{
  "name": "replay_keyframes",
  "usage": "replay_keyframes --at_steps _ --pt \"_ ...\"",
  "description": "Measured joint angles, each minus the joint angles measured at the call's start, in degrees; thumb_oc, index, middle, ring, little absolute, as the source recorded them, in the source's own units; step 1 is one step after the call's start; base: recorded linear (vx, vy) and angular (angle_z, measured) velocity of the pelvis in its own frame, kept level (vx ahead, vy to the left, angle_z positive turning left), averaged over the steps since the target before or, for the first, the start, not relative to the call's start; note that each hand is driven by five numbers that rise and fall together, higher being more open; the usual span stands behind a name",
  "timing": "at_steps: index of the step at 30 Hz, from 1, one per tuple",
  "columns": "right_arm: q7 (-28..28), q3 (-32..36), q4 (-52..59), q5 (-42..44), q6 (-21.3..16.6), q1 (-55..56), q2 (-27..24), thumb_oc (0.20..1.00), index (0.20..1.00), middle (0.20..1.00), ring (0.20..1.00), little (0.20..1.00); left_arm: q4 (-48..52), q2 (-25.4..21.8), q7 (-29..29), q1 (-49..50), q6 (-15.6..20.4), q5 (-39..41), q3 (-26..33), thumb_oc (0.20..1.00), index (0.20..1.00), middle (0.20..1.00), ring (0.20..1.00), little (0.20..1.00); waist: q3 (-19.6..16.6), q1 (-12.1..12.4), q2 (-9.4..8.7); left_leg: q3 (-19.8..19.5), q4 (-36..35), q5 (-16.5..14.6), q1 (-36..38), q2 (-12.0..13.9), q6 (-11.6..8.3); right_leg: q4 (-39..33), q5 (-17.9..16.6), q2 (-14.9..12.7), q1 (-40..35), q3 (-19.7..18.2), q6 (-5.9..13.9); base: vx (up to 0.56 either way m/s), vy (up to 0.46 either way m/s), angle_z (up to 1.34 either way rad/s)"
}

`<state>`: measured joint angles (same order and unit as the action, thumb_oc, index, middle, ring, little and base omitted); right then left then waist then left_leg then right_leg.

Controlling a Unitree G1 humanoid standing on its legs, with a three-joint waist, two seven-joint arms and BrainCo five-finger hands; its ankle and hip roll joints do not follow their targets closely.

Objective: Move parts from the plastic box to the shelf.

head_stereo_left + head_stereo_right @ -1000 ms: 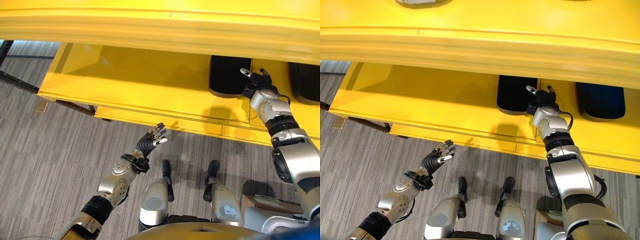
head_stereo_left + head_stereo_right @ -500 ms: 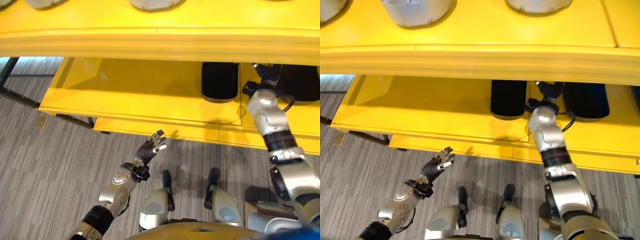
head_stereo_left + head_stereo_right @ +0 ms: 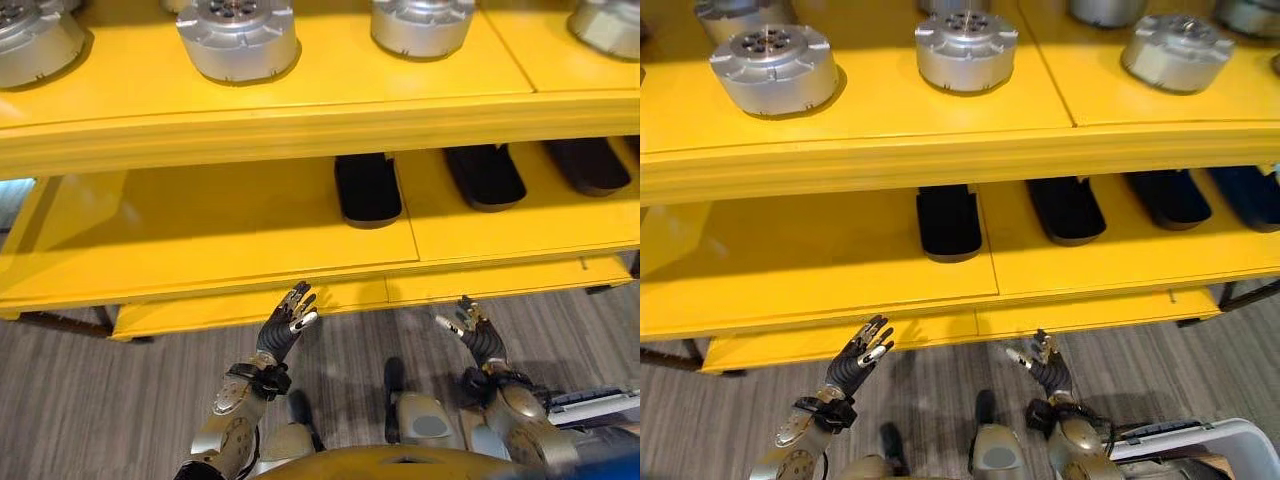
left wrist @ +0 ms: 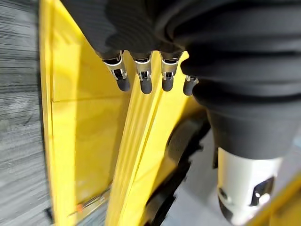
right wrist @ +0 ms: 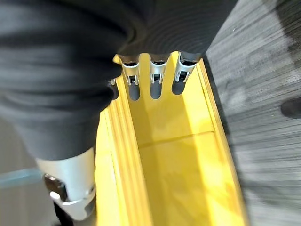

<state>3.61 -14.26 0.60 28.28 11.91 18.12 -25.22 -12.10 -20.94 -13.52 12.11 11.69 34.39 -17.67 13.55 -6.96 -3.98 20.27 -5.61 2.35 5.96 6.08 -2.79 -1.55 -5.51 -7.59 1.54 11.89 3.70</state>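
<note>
Shelf (image 3: pixel 230 210) | black parts (image 3: pixel 367 188) above | both hands (image 3: pixel 285 325) empty, low

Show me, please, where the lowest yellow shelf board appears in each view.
Left eye view: lowest board, lower middle, above the floor.
Right eye view: same place.
Left wrist view: left half.
Right wrist view: centre.
Shared landmark: the board's seam.
</note>
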Motion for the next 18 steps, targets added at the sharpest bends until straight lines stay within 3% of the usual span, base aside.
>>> replay_keyframes --at_steps 5,7,9,10,11,12,13,14,15,17,18 --pt "-5.78 -1.24 -4.42 5.33 1.47 -3.14 0.51 1.0 1.0 1.0 1.0 1.0 0.43 -7.03 -6.14 -0.82 2.75 -2.77 -0.7 1.0 1.0 1.0 1.0 1.0 -1.75 0.49 -1.93 0.5 0.05 -0.19 0.75 -0.79 0.45 0.13 -1.1 -0.8 -0.13 0.21 0.7 0.0 0.151 -0.04" --pt "-6.34 -2.03 -5.57 7.98 1.33 -5.3 0.69 1.0 1.0 1.0 1.0 1.0 1.37 -9.26 -10.9 -1.73 2.73 -5.0 -2.22 1.0 1.0 1.0 1.0 1.0 -1.82 0.5 -1.81 1.55 -0.05 -0.99 2.16 -1.49 0.75 -0.21 -1.37 -1.56 -1.11 -0.01 2.43 0.01 0.132 -0.21" --pt "-6.49 -1.88 -6.53 8.31 0.93 -5.1 0.93 1.0 1.0 1.0 1.0 1.0 1.62 -9.37 -11.69 -2.19 2.66 -5.87 -3.61 1.0 1.0 1.0 1.0 1.0 -2.22 -0.19 -1.66 2.7 0.06 -1.13 3.02 -2.18 0.77 0.32 -2.32 -1.66 -0.66 -0.17 3.42 -0.07 0.094 -0.41" --pt "-6.82 -2.27 -8.35 7.75 0.55 -6.24 1.21 1.0 1.0 1.0 1.0 1.0 1.76 -9.53 -11.84 -1.76 2.52 -5.93 -5.02 1.0 1.0 1.0 1.0 1.0 -2.0 0.43 -0.07 6.44 0.13 -1.24 3.87 -0.93 1.13 1.73 -6.39 -0.38 1.61 0.6 7.45 -0.12 0.094 -1.18" --pt "-6.89 -2.64 -8.27 7.22 0.34 -6.79 1.16 1.0 1.0 1.0 1.0 1.0 1.79 -9.49 -12.44 -1.62 2.36 -5.93 -5.15 1.0 1.0 1.0 1.0 1.0 -1.49 0.08 0.85 8.83 -0.09 -1.81 4.09 0.04 1.96 0.91 -9.76 0.03 2.17 2.02 10.15 -0.16 0.075 -1.48" --pt "-6.51 -3.1 -9.1 5.52 0.31 -6.48 1.15 1.0 1.0 1.0 1.0 1.0 1.82 -9.35 -12.09 -2.17 2.07 -6.59 -5.05 1.0 1.0 1.0 1.0 1.0 -0.97 -0.94 1.64 11.58 -0.09 -1.78 3.99 0.52 3.27 6.23 -6.26 -0.74 4.07 8.22 8.5 -0.15 0.049 -1.16" --pt "-5.27 -3.11 -9.33 4.93 0.51 -6.52 1.0 1.0 1.0 1.0 1.0 1.0 1.83 -9.5 -10.98 -3.05 2.05 -8.19 -5.18 1.0 1.0 1.0 1.0 1.0 -0.89 -0.52 1.83 13.3 -0.07 -1.83 3.86 1.06 3.36 12.65 -3.23 -1.25 6.01 9.16 6.85 -0.11 0.008 -0.95" --pt "-3.5 -2.99 -9.59 3.79 1.02 -6.65 0.76 1.0 1.0 1.0 1.0 1.0 1.47 -10.23 -9.54 -4.33 1.59 -10.87 -6.09 1.0 1.0 1.0 1.0 1.0 -0.85 -0.36 1.92 14.05 0.01 -1.79 3.37 1.44 3.41 18.98 0.44 -2.32 7.47 8.9 5.61 -0.07 -0.02 -0.57" --pt "-1.82 -2.67 -10.13 3.49 1.33 -6.67 0.54 1.0 1.0 1.0 1.0 1.0 1.19 -11.07 -8.39 -5.63 1.11 -12.55 -7.28 1.0 1.0 1.0 1.0 1.0 -0.84 -0.41 1.97 13.76 0.54 -1.79 2.89 1.64 3.41 22.83 2.84 -3.65 7.98 7.78 5.61 -0.11 -0.077 -0.31" --pt "0.65 -1.68 -11.26 3.39 1.55 -6.6 0.33 1.0 1.0 1.0 1.0 1.0 1.18 -11.37 -7.55 -6.61 0.93 -13.12 -7.62 1.0 1.0 1.0 1.0 1.0 -0.7 -0.36 2.2 14.04 1.46 -1.63 2.73 1.97 3.41 23.73 4.79 -5.71 5.58 6.32 6.0 -0.1 -0.117 -0.15" --pt "1.97 -1.64 -11.64 2.96 1.38 -6.73 0.38 1.0 1.0 1.0 1.0 1.0 1.22 -11.6 -7.67 -6.66 0.86 -12.36 -8.2 1.0 1.0 1.0 1.0 1.0 -0.52 -0.12 2.47 15.2 2.51 -1.46 2.82 2.66 3.12 28.52 7.21 -6.91 6.23 6.29 4.44 -0.05 -0.147 -0.24"
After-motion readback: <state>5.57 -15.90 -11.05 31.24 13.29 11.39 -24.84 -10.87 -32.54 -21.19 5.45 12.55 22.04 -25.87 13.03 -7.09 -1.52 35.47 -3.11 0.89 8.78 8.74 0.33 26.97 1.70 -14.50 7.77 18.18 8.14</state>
